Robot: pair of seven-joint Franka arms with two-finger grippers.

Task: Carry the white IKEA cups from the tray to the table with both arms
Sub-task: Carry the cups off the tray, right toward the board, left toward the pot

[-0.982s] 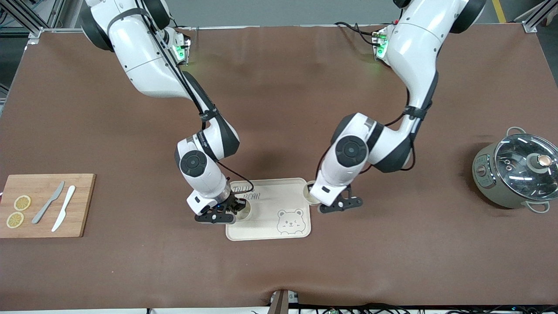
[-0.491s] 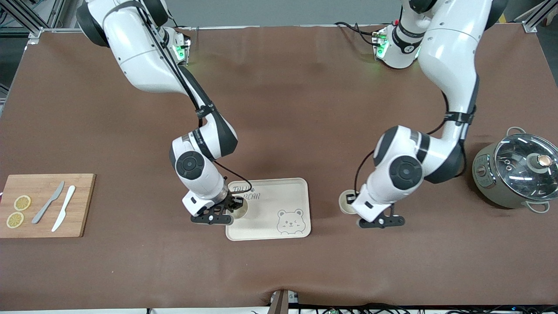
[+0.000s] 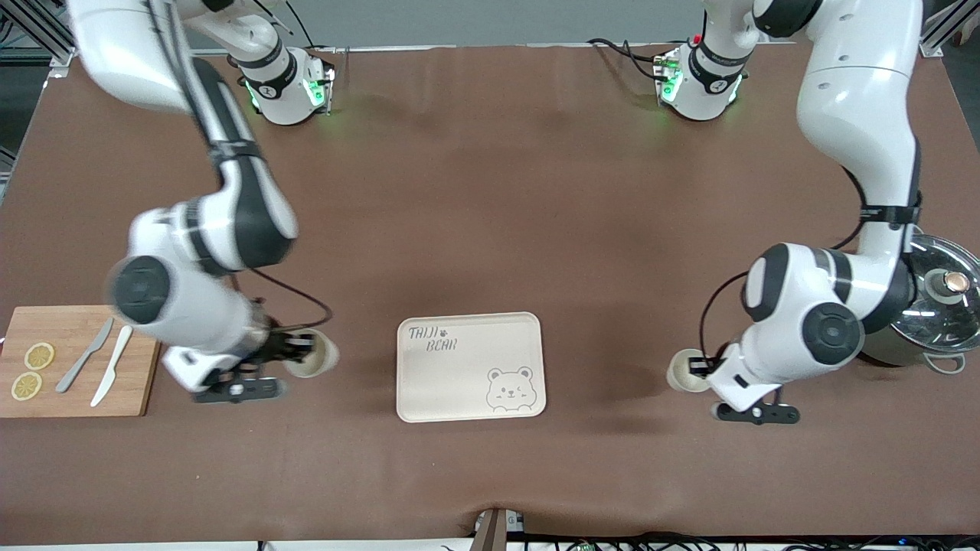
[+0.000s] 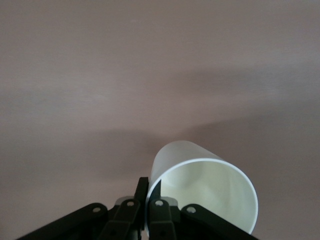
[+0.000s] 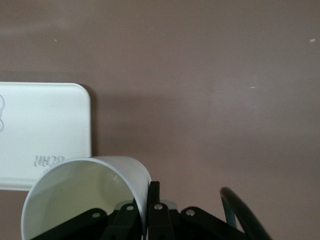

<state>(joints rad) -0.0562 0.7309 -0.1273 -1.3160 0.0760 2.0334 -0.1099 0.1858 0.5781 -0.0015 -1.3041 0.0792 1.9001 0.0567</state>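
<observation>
My right gripper (image 3: 297,353) is shut on the wall of one white IKEA cup (image 3: 312,360), holding it over the brown table between the cutting board and the bear tray (image 3: 475,337). The right wrist view shows that cup (image 5: 85,195) pinched at its rim by the gripper (image 5: 148,192), with a corner of the tray (image 5: 45,125) nearby. My left gripper (image 3: 698,369) is shut on the other white cup (image 3: 681,373), over the table between the tray and the pot. The left wrist view shows this cup (image 4: 205,190) pinched at its rim by the gripper (image 4: 150,187). The tray holds no cup.
A wooden cutting board (image 3: 142,360) with two lemon slices (image 3: 32,370), a grey knife (image 3: 84,355) and a white knife (image 3: 112,364) lies at the right arm's end. A grey-green pot with a glass lid (image 3: 930,302) stands at the left arm's end, close to the left arm's elbow.
Both arms have carried their cups away from the tray: the right gripper toward the cutting board, the left gripper toward the pot.
</observation>
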